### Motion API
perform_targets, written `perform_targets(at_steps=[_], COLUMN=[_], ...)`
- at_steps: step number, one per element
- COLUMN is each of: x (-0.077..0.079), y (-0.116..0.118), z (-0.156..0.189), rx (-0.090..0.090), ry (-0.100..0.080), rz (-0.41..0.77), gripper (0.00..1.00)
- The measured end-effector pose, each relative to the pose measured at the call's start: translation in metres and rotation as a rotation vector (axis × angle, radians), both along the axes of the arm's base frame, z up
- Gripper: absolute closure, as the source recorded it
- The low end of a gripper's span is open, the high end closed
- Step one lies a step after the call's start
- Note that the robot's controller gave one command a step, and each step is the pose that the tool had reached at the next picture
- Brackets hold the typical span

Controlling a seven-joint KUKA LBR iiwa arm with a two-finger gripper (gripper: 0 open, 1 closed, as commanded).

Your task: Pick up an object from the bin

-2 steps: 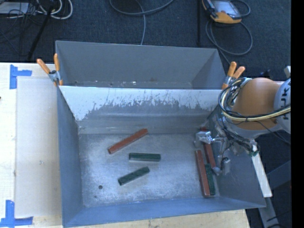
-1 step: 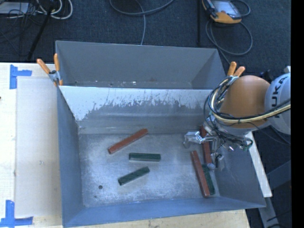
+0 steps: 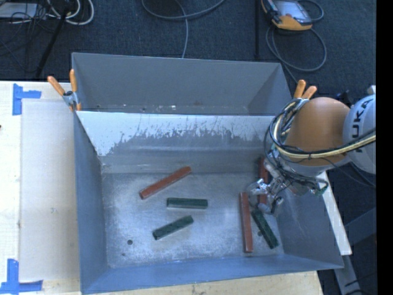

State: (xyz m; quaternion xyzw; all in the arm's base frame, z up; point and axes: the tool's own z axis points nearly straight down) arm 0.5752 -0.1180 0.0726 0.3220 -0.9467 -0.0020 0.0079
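My gripper (image 3: 265,196) hangs low at the right side of the bin, under the orange wrist cover. Directly beneath it lie two sticks side by side: a long reddish-brown stick (image 3: 246,224) running front to back, and a dark green stick (image 3: 264,228) just to its right. The gripper's tips are close above the upper ends of both sticks. Another reddish-brown stick shows between the fingers.
Toward the middle of the bin floor lie a third reddish-brown stick (image 3: 164,183), slanted, and two dark green sticks (image 3: 186,203) (image 3: 172,227) below it. The bin's right wall slopes up close beside the gripper.
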Motion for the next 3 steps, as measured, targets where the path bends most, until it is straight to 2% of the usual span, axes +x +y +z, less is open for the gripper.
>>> perform_targets(at_steps=[1,2,3], x=[0.003,0.021,0.032], y=[0.002,-0.011,0.016], z=[-0.002,0.08,-0.004], rx=[0.003,0.0,0.007], ry=[-0.018,-0.026,-0.011], rz=[0.001,0.089,0.41], gripper=[0.0,0.0,0.0])
